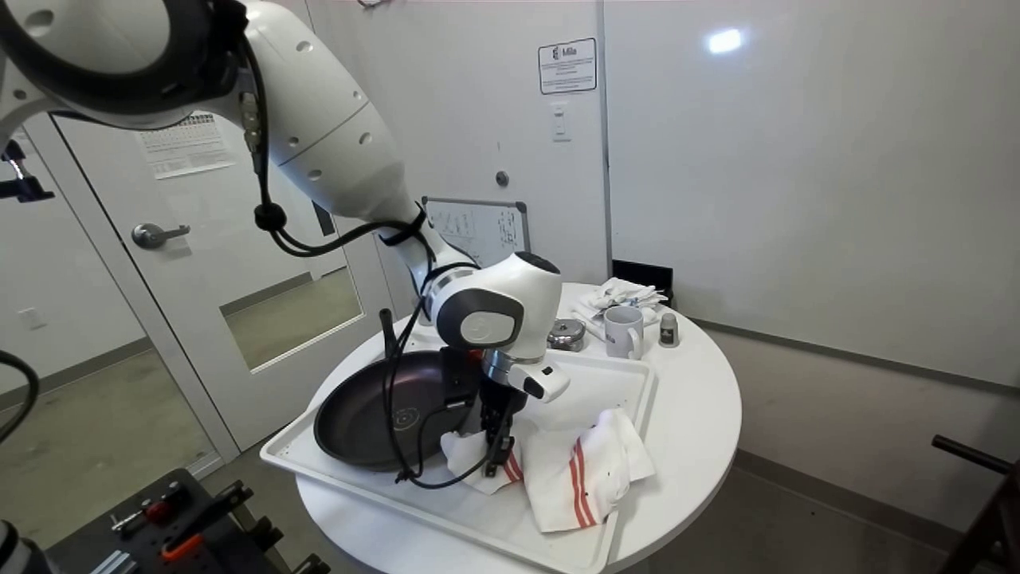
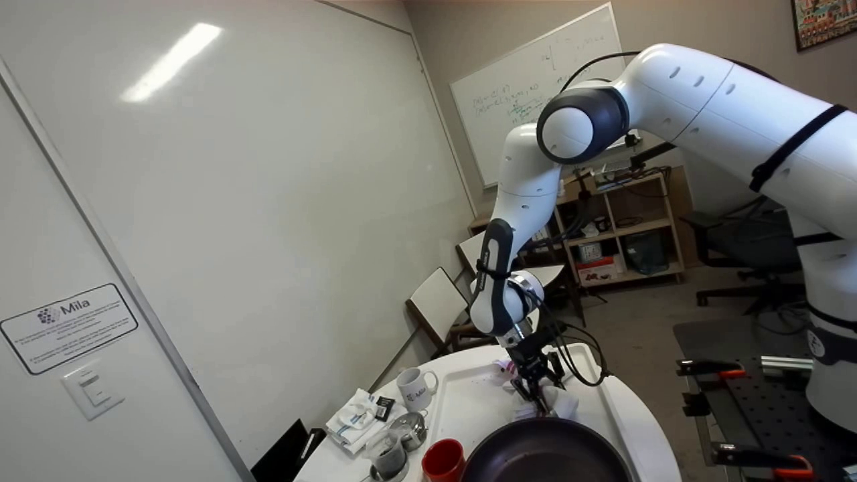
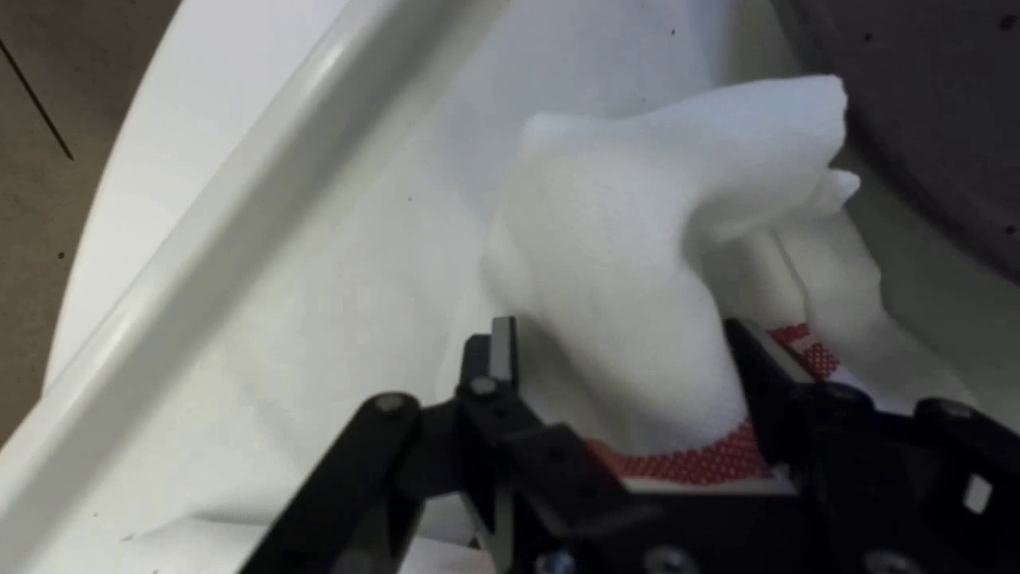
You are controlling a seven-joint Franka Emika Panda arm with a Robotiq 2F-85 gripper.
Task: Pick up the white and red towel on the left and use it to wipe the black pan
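The crumpled white towel (image 3: 613, 239) with red stripes lies in the white tray (image 1: 602, 383), just beside the black pan (image 1: 366, 410). The gripper (image 3: 621, 351) is down at it, its jaws apart on either side of a fold. A second red-striped towel (image 1: 590, 476) lies nearby at the tray's rim; outside the tray, a mug (image 1: 620, 328) stands on the counter (image 1: 708, 414).

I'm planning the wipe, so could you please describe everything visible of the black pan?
The black pan is round, with raised sides, a dark brownish interior, probably coated metal, and a round mark on its floor. Its dark handle rises beyond the rim. It sits open side up on the white tray; whether the towel beside it touches it is unclear.
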